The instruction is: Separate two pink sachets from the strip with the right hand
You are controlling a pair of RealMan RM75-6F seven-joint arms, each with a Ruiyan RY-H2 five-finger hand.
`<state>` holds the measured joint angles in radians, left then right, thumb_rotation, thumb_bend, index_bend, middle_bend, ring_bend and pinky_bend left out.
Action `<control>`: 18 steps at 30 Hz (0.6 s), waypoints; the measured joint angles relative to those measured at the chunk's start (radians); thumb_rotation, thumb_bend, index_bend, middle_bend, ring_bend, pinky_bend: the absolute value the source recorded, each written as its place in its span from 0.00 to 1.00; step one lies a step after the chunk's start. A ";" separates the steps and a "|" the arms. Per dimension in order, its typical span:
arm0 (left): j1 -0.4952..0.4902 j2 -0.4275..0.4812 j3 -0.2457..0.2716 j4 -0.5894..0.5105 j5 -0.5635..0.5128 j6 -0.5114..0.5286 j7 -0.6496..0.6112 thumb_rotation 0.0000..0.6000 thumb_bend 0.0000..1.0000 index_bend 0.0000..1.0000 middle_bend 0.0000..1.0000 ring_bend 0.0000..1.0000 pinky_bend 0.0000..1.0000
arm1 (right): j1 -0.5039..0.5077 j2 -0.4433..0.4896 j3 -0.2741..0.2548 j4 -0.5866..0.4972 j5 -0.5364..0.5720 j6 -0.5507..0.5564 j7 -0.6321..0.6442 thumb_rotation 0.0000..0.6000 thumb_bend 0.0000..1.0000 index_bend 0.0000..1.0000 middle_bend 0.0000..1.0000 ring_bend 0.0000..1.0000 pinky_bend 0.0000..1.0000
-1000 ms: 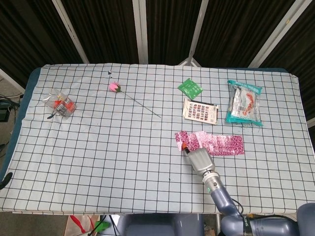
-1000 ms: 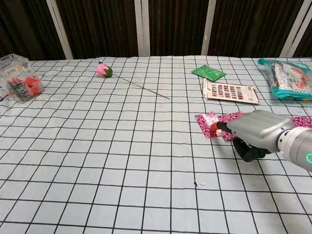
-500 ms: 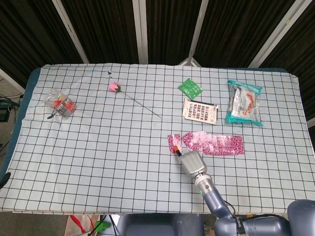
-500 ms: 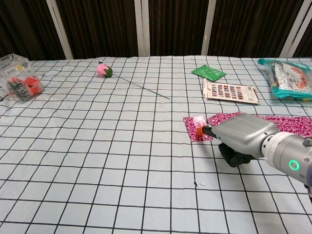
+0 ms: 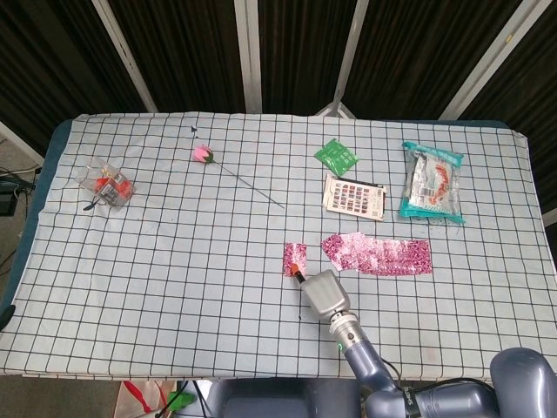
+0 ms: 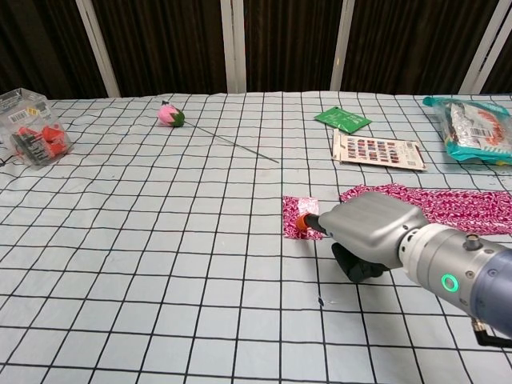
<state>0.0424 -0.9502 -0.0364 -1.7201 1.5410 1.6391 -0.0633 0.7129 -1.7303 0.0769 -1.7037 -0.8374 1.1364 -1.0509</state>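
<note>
Fingers point(image 6: 306, 223) of the right hand point(image 5: 318, 290) press an orange tip onto a small pink sachet piece point(image 5: 294, 258), gripping nothing. The piece lies flat on the checked tabletop point(image 5: 174, 261), apart from the pink sachet strip point(image 5: 379, 254) to its right.

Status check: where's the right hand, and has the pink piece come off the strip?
Right hand fingertip pressing pink piece. Piece apart from strip, gap of bare cloth between. Left hand just in view at the left edge. Nothing in the way.
</note>
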 measured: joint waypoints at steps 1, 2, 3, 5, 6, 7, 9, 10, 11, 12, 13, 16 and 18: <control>0.000 0.001 0.000 0.001 -0.001 0.000 -0.002 1.00 0.38 0.18 0.05 0.00 0.12 | 0.002 -0.002 0.001 -0.003 -0.001 0.004 -0.001 1.00 0.84 0.13 0.80 0.80 0.66; 0.000 0.001 0.000 0.001 -0.001 -0.001 -0.004 1.00 0.38 0.18 0.05 0.00 0.12 | 0.003 -0.003 0.003 -0.007 -0.004 0.008 -0.001 1.00 0.84 0.13 0.80 0.80 0.66; 0.000 0.001 -0.001 0.002 -0.002 -0.001 -0.004 1.00 0.38 0.18 0.05 0.00 0.12 | 0.004 -0.003 0.005 -0.012 -0.010 0.015 0.000 1.00 0.84 0.13 0.80 0.80 0.66; -0.001 0.001 0.000 0.003 -0.001 -0.003 -0.005 1.00 0.38 0.18 0.05 0.00 0.12 | 0.006 -0.002 0.008 -0.024 -0.019 0.026 -0.001 1.00 0.84 0.13 0.80 0.80 0.66; -0.002 0.001 0.000 0.003 -0.001 -0.004 -0.004 1.00 0.38 0.18 0.05 0.00 0.12 | 0.006 0.000 0.009 -0.033 -0.025 0.033 0.000 1.00 0.84 0.13 0.80 0.80 0.66; -0.002 0.001 0.000 0.003 0.000 -0.005 -0.003 1.00 0.38 0.18 0.05 0.00 0.12 | 0.007 0.002 0.011 -0.040 -0.030 0.040 0.000 1.00 0.84 0.13 0.80 0.80 0.66; -0.002 0.000 0.000 0.002 0.000 -0.005 -0.001 1.00 0.38 0.18 0.05 0.00 0.12 | 0.006 0.009 0.016 -0.057 -0.040 0.057 0.003 1.00 0.84 0.13 0.80 0.80 0.66; -0.002 0.000 0.000 0.002 0.000 -0.004 -0.001 1.00 0.38 0.18 0.05 0.00 0.12 | 0.005 0.015 0.018 -0.063 -0.043 0.065 0.005 1.00 0.84 0.13 0.80 0.80 0.66; -0.002 0.000 0.000 0.002 0.000 -0.003 0.000 1.00 0.38 0.18 0.05 0.00 0.12 | 0.003 0.021 0.020 -0.069 -0.046 0.072 0.008 1.00 0.84 0.13 0.80 0.80 0.66; -0.002 0.000 0.000 0.002 0.000 -0.002 0.000 1.00 0.38 0.18 0.05 0.00 0.12 | 0.001 0.031 0.023 -0.074 -0.048 0.082 0.011 1.00 0.84 0.13 0.80 0.80 0.66; -0.001 0.000 0.000 0.002 -0.001 -0.001 0.000 1.00 0.38 0.18 0.05 0.00 0.12 | -0.001 0.039 0.025 -0.078 -0.049 0.088 0.013 1.00 0.84 0.13 0.80 0.80 0.66; 0.000 -0.001 -0.001 0.001 -0.003 0.000 0.002 1.00 0.38 0.18 0.05 0.00 0.12 | -0.009 0.068 0.027 -0.087 -0.046 0.097 0.022 1.00 0.84 0.13 0.80 0.80 0.66; 0.000 -0.001 -0.002 0.001 -0.004 0.001 0.004 1.00 0.38 0.18 0.05 0.00 0.12 | -0.015 0.090 0.026 -0.091 -0.038 0.098 0.031 1.00 0.84 0.13 0.80 0.80 0.66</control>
<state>0.0426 -0.9516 -0.0382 -1.7194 1.5374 1.6398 -0.0589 0.6978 -1.6401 0.1027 -1.7944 -0.8752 1.2346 -1.0202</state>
